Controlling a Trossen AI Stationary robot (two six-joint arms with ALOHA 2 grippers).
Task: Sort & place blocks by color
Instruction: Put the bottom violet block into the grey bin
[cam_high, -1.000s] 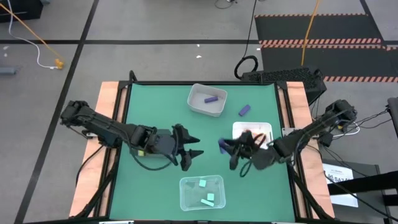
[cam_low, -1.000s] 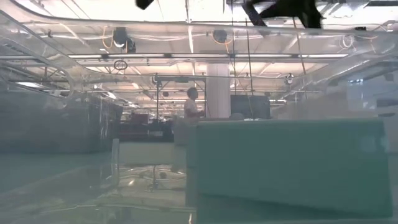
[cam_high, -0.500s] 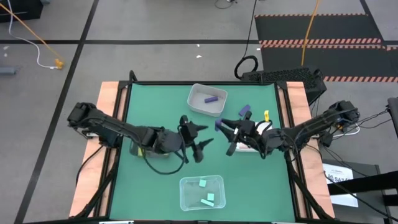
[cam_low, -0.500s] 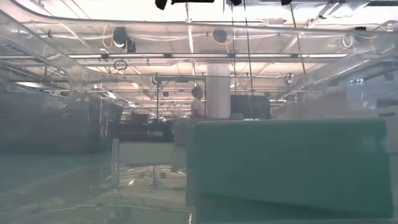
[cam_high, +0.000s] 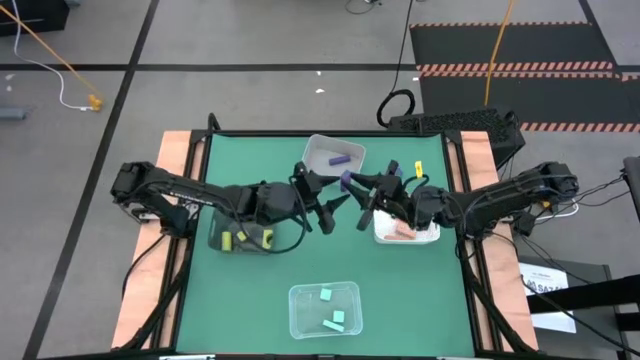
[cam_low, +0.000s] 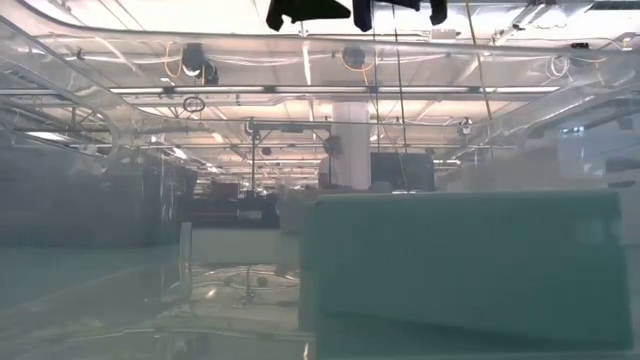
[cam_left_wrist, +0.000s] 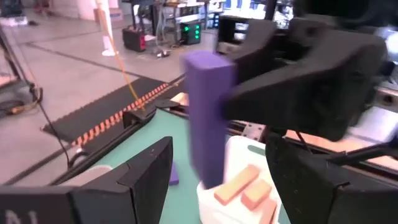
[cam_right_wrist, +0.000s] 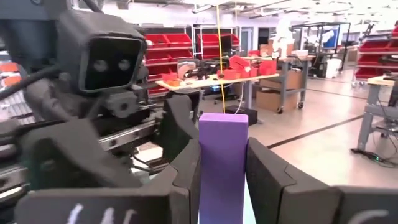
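My left gripper (cam_high: 322, 203) has swung up to mid-table, its claw wide open and empty. My right gripper (cam_high: 352, 187) has carried the purple block (cam_high: 346, 180) up, pinching it, beside the grey tray (cam_high: 318, 168). A hand-over looks close.

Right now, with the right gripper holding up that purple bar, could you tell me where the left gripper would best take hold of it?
Probably the free lower half of the purple bar. It stands upright, its upper part clamped in the right gripper, so only the lower part is clear. The left gripper, open and facing it, could come in level and close across the flat long faces, below the right fingers.
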